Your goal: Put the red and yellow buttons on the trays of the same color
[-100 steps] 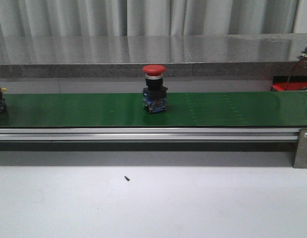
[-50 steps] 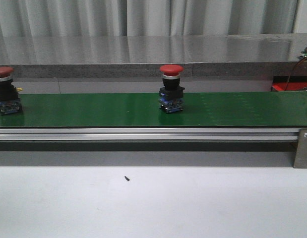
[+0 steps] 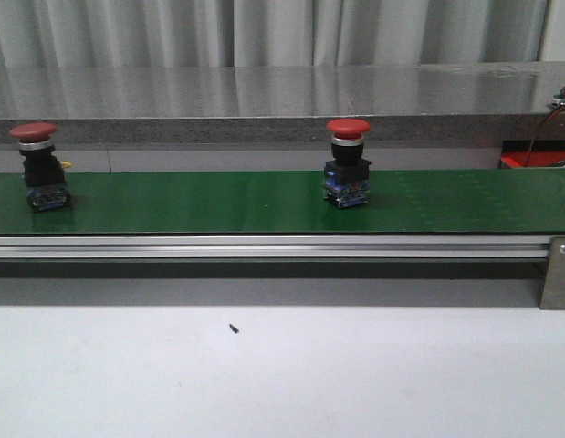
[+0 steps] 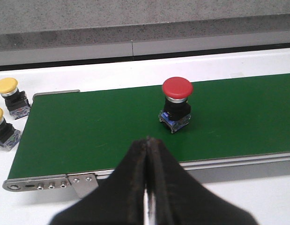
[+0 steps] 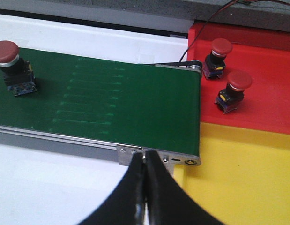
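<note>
Front view: green conveyor belt (image 3: 218, 201) runs across the frame, with two red buttons standing upright on it. One red button (image 3: 347, 162) sits a bit right of centre, the second red button (image 3: 40, 167) near the left edge. Neither gripper shows here.

Left wrist view: left gripper (image 4: 147, 145) has its fingers pressed together, holding nothing, hovering over the near edge of the belt. A red button (image 4: 176, 104) stands upright on the belt, just beyond the fingertips and apart from them. Two yellow buttons (image 4: 11, 97) sit on the white table off the belt's end (second one partly cut off at the frame edge).

Right wrist view: right gripper (image 5: 145, 161) also pressed together, empty, above the belt's end bracket. A red button (image 5: 13, 68) rides on the belt, well apart from the fingers. Red tray (image 5: 266, 89) holds two red buttons (image 5: 233, 91); yellow tray (image 5: 248, 178) lies nearer the gripper.
</note>
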You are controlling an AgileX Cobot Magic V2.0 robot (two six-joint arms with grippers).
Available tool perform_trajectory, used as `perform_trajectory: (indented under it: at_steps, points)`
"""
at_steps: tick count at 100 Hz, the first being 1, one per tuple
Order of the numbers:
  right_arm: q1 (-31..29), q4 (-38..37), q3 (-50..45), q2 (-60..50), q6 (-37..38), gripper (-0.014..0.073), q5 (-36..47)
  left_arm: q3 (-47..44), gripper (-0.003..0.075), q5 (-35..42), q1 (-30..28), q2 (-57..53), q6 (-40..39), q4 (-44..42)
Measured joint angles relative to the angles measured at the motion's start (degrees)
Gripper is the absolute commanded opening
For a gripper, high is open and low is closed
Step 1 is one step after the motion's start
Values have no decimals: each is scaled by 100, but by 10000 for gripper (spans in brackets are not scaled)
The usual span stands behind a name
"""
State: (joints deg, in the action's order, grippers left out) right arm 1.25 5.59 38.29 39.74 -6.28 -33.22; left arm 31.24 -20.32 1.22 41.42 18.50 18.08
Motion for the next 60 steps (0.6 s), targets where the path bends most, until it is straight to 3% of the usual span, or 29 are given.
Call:
perform_trajectory:
  at_steps: [23,30,37,52,60]
  points:
    - [0,93,0,0,0,-64,3,-35,-20,0,0,-35,0,12]
    - [0,147,0,0,0,-28,-11,-35,-20,10,0,-35,0,12]
    - [0,172,0,0,0,86,-23,-35,-20,10,0,-35,0,12]
    - [0,211,0,107,0,505,-68,-35,-20,10,0,-35,0,12]
    - [0,271,12,243,0,596,-156,-35,-20,10,0,-35,2,12]
